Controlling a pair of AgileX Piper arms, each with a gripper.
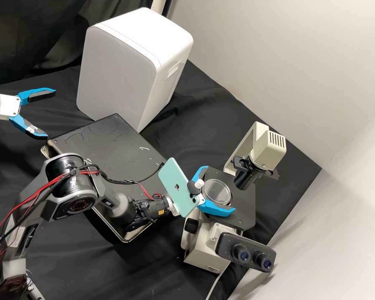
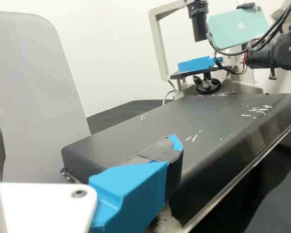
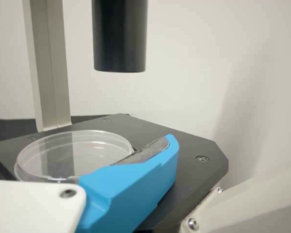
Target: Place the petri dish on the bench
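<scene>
The clear petri dish (image 1: 216, 191) lies flat on the black stage (image 1: 246, 208) of a white microscope, under its dark lens tube (image 3: 119, 34). My right gripper (image 1: 217, 190) is open, one blue finger on each side of the dish. In the right wrist view one finger (image 3: 136, 184) lies along the rim of the dish (image 3: 72, 153); I cannot tell if it touches. My left gripper (image 1: 46, 113) hangs open and empty at the far left, above the bench, facing a black slab (image 2: 218, 131).
A tall white box (image 1: 133, 62) stands at the back. The flat black slab (image 1: 108, 150) lies between the arms. A mint phone (image 1: 179, 187) is mounted on the right wrist. The microscope's eyepieces (image 1: 250, 252) jut forward near the bench's right edge.
</scene>
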